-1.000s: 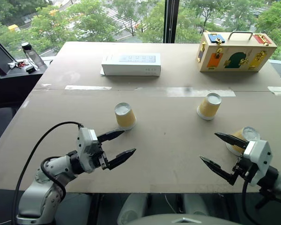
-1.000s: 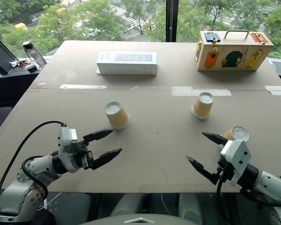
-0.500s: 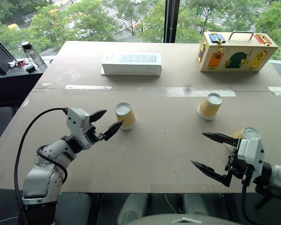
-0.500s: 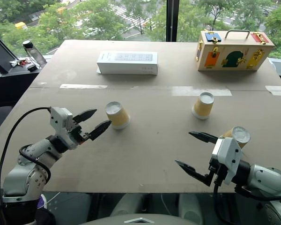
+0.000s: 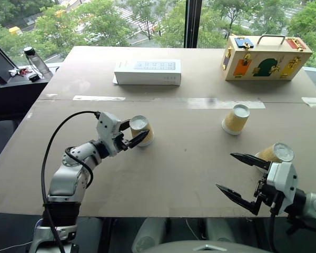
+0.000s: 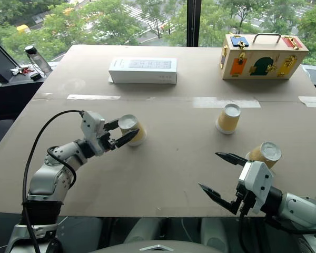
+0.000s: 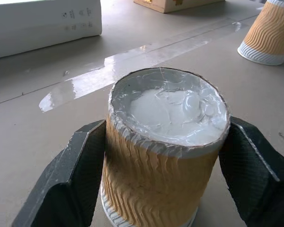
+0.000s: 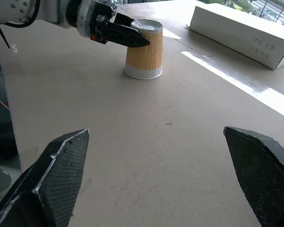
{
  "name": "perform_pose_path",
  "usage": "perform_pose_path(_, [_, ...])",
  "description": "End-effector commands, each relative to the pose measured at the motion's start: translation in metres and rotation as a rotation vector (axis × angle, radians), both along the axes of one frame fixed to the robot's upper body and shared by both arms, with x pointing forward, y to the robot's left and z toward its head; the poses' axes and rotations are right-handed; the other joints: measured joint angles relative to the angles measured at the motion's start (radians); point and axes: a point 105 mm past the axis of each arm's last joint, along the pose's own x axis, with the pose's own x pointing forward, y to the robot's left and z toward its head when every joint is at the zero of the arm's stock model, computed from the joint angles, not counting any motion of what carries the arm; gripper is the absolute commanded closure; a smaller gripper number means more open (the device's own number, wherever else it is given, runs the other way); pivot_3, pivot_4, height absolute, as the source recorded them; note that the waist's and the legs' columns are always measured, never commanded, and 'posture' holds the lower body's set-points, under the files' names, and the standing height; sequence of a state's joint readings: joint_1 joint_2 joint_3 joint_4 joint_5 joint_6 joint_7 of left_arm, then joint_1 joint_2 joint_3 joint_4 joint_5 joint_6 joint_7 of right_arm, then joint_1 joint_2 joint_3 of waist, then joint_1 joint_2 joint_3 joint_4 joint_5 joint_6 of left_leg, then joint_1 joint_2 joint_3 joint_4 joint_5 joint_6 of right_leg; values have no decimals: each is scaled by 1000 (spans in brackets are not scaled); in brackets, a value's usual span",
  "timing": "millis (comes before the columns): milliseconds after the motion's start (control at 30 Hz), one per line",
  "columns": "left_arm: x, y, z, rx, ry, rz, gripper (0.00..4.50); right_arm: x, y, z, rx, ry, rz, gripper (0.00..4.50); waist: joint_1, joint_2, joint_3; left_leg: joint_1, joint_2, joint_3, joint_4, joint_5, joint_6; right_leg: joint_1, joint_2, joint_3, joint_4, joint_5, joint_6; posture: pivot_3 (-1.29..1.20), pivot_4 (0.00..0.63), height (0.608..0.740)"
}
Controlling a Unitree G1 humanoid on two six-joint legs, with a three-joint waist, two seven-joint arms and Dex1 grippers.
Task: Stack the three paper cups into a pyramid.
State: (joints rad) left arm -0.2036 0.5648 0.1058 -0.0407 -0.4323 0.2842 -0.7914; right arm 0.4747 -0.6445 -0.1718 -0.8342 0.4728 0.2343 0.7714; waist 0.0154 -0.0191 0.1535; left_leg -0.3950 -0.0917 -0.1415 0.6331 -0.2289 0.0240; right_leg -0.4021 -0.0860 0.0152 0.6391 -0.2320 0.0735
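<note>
Three yellow-orange ribbed paper cups stand upside down and apart on the brown table (image 5: 179, 168). My left gripper (image 5: 137, 129) is shut on the left paper cup (image 5: 139, 124), one black finger (image 7: 80, 161) pressed to each side of the cup (image 7: 165, 142) near its upturned white base. The middle cup (image 5: 236, 119) stands alone further right. The third cup (image 5: 276, 153) is near the front right, just behind my right gripper (image 5: 225, 170), which is open and holds nothing. The right wrist view looks between its wide-apart fingers (image 8: 57, 175) across the table to the gripped cup (image 8: 144, 54).
A flat white box (image 5: 147, 72) lies at the back centre and a wooden toy case (image 5: 265, 57) with a handle at the back right. A strip of clear tape (image 5: 200, 103) crosses the table. A bottle (image 5: 36, 60) stands on a side ledge at the left.
My left arm reached forward to the left cup and its fingers, wide open before, closed on the cup's sides. The right gripper moved a little to the left and stayed open.
</note>
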Motion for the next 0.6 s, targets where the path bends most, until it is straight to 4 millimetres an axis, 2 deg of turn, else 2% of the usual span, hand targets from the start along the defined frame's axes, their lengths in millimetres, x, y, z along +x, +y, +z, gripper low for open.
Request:
perform_pose_path(33, [3, -2, 9, 19, -51, -38, 2200, -4, 3, 12, -2, -70, -5, 0, -2, 0, 0, 0, 0, 0, 0, 0, 0, 0, 0, 0, 0, 0, 0, 0, 150, 740])
perform_pose_path(100, [4, -4, 12, 20, -62, -63, 2200, -4, 3, 11, -2, -67, -20, 0, -1, 0, 0, 0, 0, 0, 0, 0, 0, 0, 0, 0, 0, 0, 0, 0, 150, 740])
perform_pose_path(233, [0, -34, 22, -39, -46, -230, 2200, -6, 3, 9, -1, -64, -41, 0, 4, 0, 0, 0, 0, 0, 0, 0, 0, 0, 0, -1, 0, 0, 0, 0, 150, 740])
perform_pose_path(400, [4, -60, 22, -29, -33, -344, 2200, -4, 0, 8, -7, -71, -80, 0, 0, 0, 0, 0, -1, 0, 1, 0, 0, 0, 0, 0, 0, 0, 0, 0, 150, 740])
perform_pose_path(600, [13, -82, 16, 8, -50, -389, 2200, -2, -2, 6, -6, -66, -141, 0, -1, 0, 0, 0, -1, 0, 1, 0, 0, 0, 0, 0, 1, 0, 0, 0, 150, 740])
